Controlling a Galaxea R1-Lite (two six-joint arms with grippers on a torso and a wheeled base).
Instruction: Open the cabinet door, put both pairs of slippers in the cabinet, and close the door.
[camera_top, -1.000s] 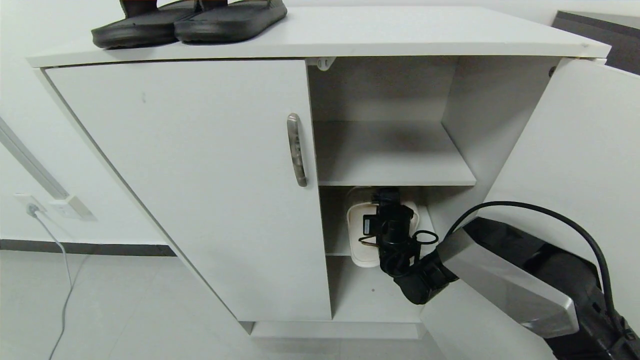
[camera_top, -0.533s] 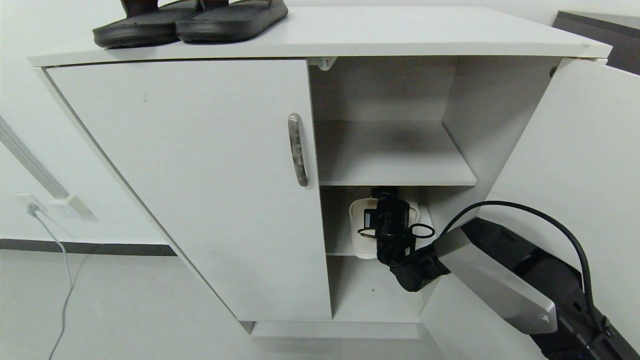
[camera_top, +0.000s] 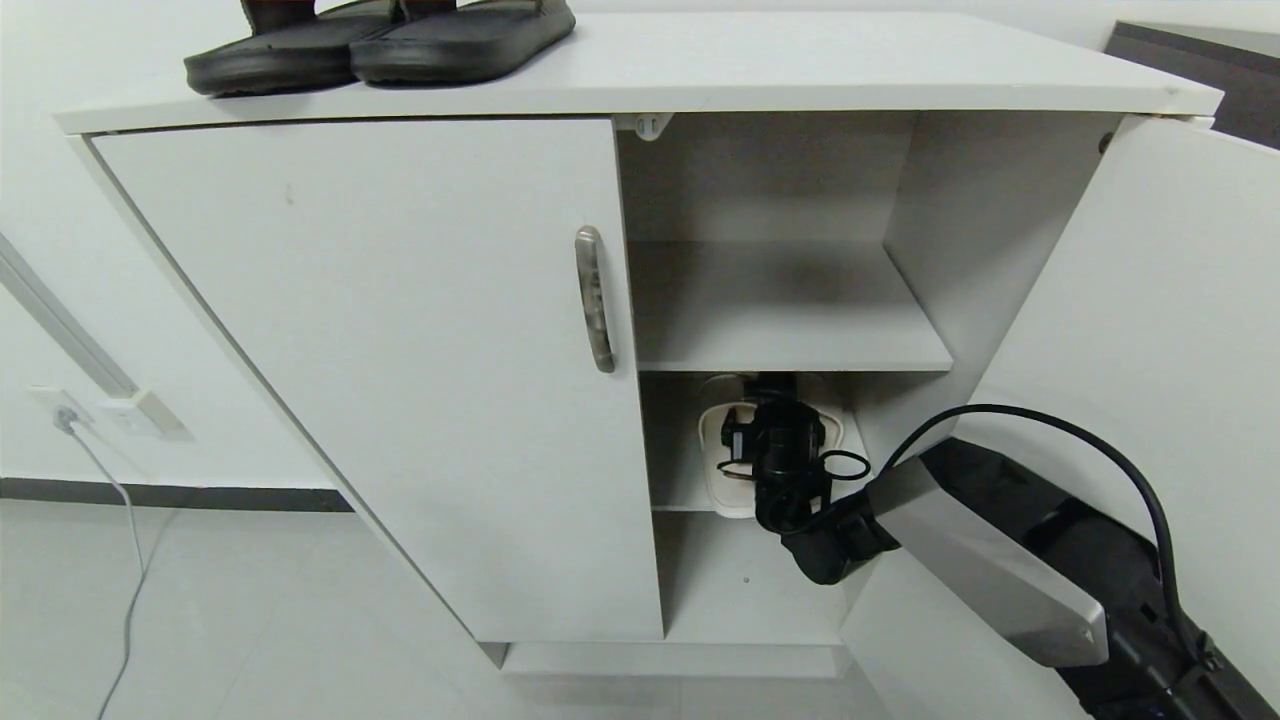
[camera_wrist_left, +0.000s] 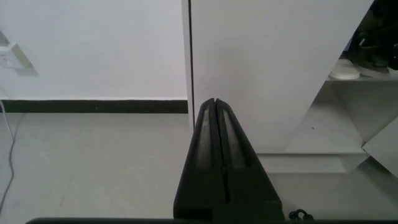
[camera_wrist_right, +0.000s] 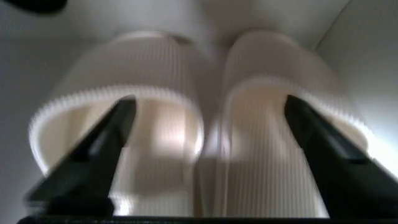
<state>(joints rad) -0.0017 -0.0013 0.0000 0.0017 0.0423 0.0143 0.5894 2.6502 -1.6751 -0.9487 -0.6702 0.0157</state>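
A pair of black slippers (camera_top: 380, 45) lies on top of the white cabinet (camera_top: 700, 75), at its left end. The right door (camera_top: 1150, 330) stands open and the left door (camera_top: 400, 360) is closed. A pair of white slippers (camera_top: 722, 470) rests side by side on the lower shelf. My right gripper (camera_wrist_right: 209, 102) is inside that compartment, open, its fingers (camera_wrist_right: 93, 162) spread wide over both white slippers (camera_wrist_right: 155, 124). My left gripper (camera_wrist_left: 215, 102) is shut on nothing, low in front of the closed left door, above the floor.
The upper shelf (camera_top: 780, 310) and the cabinet's bottom board (camera_top: 730, 590) hold nothing. A metal handle (camera_top: 594, 298) is on the left door. A cable (camera_top: 130, 560) runs from a wall socket (camera_top: 62, 415) down to the floor at left.
My right arm has pushed farther into the cabinet, and the white slippers have slid deeper onto the lower shelf. The left arm has not moved.
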